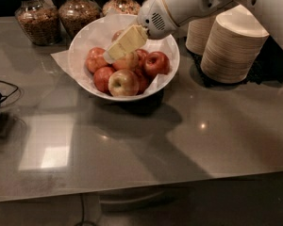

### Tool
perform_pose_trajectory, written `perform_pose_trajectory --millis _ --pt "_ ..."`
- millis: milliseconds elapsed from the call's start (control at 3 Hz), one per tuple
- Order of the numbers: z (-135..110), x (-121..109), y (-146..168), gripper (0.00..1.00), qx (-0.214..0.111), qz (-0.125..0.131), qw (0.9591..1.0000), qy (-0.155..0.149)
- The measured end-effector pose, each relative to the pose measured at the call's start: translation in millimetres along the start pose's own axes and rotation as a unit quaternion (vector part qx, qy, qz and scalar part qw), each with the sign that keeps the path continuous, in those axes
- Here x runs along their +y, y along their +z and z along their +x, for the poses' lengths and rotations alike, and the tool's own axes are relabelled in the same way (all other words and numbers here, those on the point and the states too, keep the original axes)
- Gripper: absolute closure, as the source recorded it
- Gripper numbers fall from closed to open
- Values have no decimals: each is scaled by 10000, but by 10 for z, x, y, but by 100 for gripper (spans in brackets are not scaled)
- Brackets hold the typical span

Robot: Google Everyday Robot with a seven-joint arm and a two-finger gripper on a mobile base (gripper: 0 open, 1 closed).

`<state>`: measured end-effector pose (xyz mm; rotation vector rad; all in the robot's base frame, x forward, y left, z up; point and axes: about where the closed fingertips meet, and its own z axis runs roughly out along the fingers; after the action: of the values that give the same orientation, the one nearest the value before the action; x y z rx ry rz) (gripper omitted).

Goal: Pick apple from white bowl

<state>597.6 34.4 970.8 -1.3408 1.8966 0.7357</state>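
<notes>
At the far left a thin black cable lies on the glossy grey counter, and two glass jars of brown granola stand at the back. Next comes the wide, glossy white bowl lined with white paper, piled with apples. The large round apple with an orange-red blush over pale yellow skin sits high in the middle of the pile, inside the bowl, so I judge the pick not finished: nothing is lifted clear yet.

The pale yellow two-finger gripper slants down from the white arm and sits right on top of this apple, its tip at the apple's upper left. It touches or nearly touches the fruit. Whether the jaws are spread, pressed together or pinching the apple cannot be told from this angle. What looks left is a secure grasp and the lift out.

To the right, a deep red apple rests against the rim, and stacks of beige disposable bowls stand beyond.
</notes>
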Motion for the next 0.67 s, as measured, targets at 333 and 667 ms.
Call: perform_pose_trajectory --millis 333,667 --pt "51 -46 101 18 94 4 9999 90" --pt "113 -78 194 19 196 9 9997 168"
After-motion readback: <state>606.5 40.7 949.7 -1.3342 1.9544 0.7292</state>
